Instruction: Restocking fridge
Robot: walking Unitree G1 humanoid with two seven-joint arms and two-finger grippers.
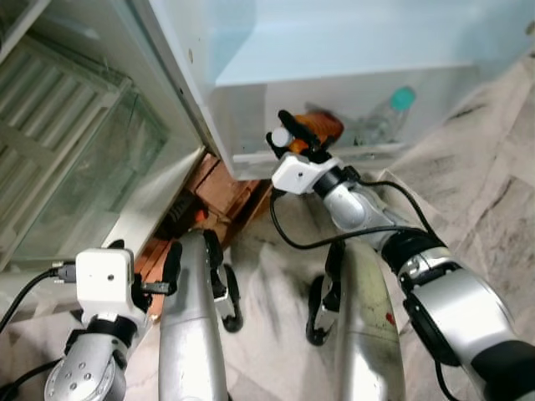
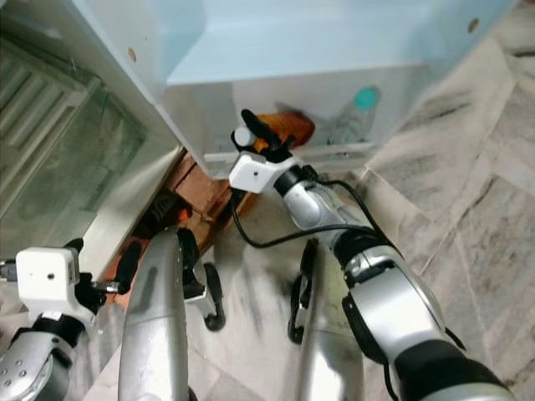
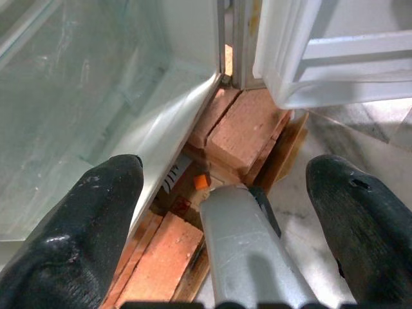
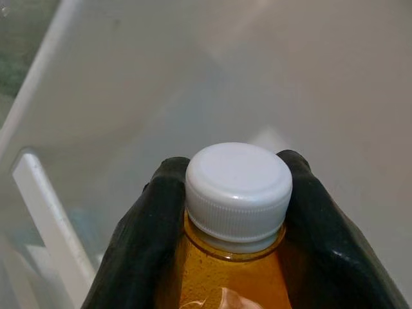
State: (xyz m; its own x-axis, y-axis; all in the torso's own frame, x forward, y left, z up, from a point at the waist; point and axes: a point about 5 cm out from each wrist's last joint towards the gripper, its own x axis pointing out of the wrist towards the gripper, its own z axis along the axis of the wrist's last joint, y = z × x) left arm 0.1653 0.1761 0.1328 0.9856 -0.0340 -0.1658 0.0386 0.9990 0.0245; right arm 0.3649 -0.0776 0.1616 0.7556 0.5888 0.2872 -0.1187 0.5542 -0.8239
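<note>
My right gripper is shut on the neck of an orange drink bottle with a white cap, its fingers pressed just below the cap on both sides. The bottle is at the white door shelf of the open fridge, over its front rail. A clear bottle with a teal cap lies in the same shelf, to the right. My left gripper hangs low at the left, open, with its fingers spread wide and nothing held.
Red bricks and wooden pieces prop up the fridge's bottom corner. A glass-fronted fridge compartment is on the left. Marble floor spreads to the right. My silver legs show at the bottom.
</note>
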